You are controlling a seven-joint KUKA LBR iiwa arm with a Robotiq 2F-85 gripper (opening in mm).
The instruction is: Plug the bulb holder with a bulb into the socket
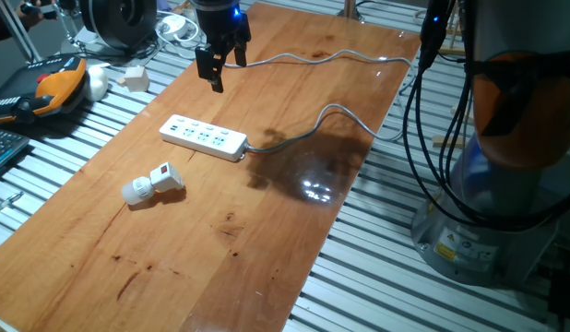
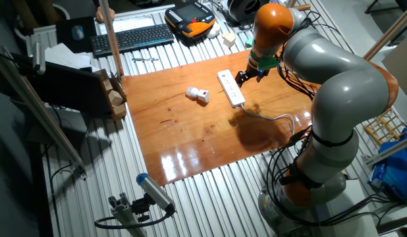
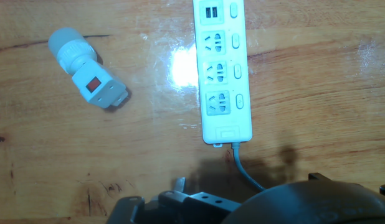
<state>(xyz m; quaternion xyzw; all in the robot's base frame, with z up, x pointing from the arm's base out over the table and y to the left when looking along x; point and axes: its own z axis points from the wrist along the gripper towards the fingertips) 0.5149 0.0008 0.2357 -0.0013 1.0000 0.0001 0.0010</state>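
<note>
The gripper (image 1: 219, 63) hangs above the wooden table (image 1: 267, 231), fingers apart and empty. Below lies the socket (image 1: 203, 137); the bulb holder (image 1: 161, 182) lies apart, bulb (image 1: 135, 192) leftward.

In your hand view the socket (image 3: 221, 71) runs off the 12 o'clock edge, and at 6 o'clock the gripper shows only dark, blurred parts.

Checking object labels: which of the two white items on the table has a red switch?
The bulb holder, lying on its side apart from the socket; the socket is longer and carries a grey cable.
</note>
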